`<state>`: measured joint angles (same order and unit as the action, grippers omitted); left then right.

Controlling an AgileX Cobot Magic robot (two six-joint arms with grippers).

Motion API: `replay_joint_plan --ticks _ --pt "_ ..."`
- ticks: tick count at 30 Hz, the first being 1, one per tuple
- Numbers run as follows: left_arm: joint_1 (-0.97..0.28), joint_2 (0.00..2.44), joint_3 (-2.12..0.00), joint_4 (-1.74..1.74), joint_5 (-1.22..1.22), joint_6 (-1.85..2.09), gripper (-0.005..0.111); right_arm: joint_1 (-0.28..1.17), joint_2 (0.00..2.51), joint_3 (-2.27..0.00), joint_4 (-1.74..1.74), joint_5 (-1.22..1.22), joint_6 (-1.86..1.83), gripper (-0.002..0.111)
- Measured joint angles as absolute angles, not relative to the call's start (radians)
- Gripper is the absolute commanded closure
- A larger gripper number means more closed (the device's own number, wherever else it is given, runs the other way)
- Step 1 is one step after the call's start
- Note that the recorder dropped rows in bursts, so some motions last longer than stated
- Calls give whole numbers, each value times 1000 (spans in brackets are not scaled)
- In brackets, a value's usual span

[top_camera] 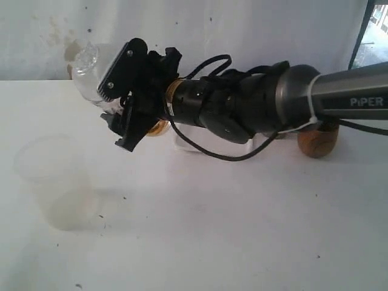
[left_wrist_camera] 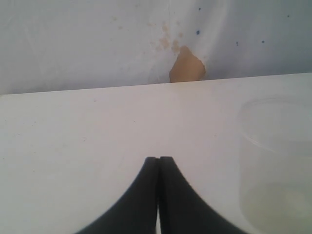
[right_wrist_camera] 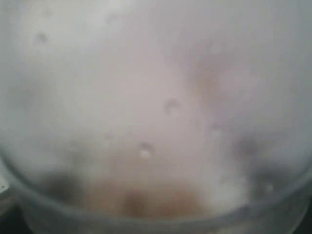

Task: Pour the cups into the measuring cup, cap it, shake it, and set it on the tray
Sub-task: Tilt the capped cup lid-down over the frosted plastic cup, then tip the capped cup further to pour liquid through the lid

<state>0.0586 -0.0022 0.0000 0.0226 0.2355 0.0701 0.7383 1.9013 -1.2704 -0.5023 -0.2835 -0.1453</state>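
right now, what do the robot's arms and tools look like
The right arm is a grey tube marked PiPER, with a white tie, black wrist, brass-coloured ring and black cable. The right tool is black with flat, ribbed fingers. The left tool shows two black tapered fingers.

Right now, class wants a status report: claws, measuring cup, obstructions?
Right claw clamped on tall clear plastic cylinder, clear dome lid on. Left claw shut, empty. Wide frosted plastic cup nearby.

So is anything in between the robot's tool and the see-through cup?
No, nothing visible is in between. The right tool is gripping a clear plastic cylinder, not touching the measuring cup.
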Motion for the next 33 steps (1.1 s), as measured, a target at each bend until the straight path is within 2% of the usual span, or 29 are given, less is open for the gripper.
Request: replay_joint_plan --ticks 9,33 --pt "59 -2 0 23 236 70 107 796 2001 -1377 -513 -181 -412 108" --pt "59 -2 0 23 236 70 107 816 2094 -1551 -513 -85 -913 108"
